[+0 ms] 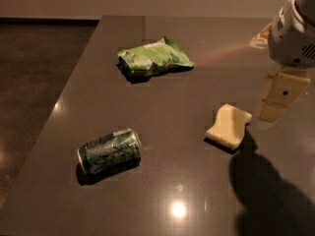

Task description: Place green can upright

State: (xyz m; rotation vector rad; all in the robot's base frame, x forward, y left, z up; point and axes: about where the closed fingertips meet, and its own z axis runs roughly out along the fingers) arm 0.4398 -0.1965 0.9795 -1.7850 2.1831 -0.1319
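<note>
The green can [109, 151] lies on its side near the front left of the dark table [162, 97], with its silver top end pointing left. It is dark green with white and black swirls. My gripper [277, 102] hangs at the right edge of the view, above the table and just right of a pale yellow sponge. It is far to the right of the can and holds nothing that I can see.
A light green crinkled snack bag [151, 57] lies at the back centre. A pale yellow sponge [228, 125] lies right of centre, next to the gripper. The table's left edge runs diagonally beside the can, with dark floor [34, 73] beyond it.
</note>
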